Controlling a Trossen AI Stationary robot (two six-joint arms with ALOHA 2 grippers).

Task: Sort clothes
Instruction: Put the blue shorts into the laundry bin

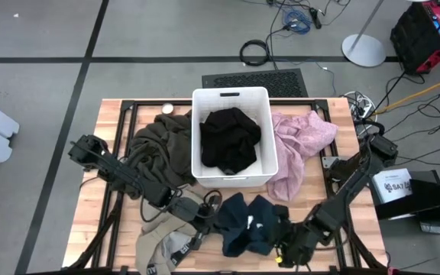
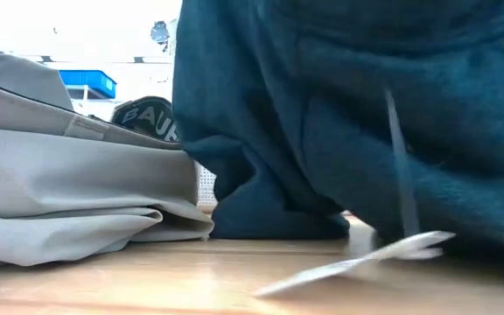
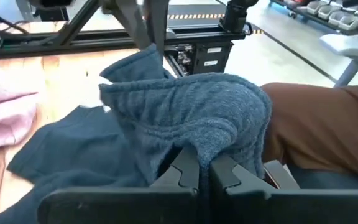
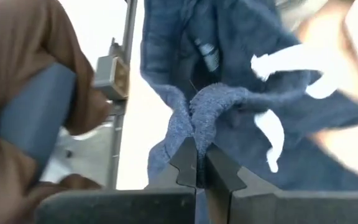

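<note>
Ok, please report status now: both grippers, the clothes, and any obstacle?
Left gripper and right gripper both shut on navy-teal garment. Black garment in white bin. Nothing blocking.

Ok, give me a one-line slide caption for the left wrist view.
Left gripper shut on a raised fold of the navy-teal garment, pale pink garment lying on the table beyond.

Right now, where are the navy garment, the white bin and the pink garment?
navy garment (image 1: 252,223), high view, middle of the fabric near the table's front edge.
white bin (image 1: 231,95), high view, far rim.
pink garment (image 1: 300,145), high view, middle of the fabric right of the bin.
</note>
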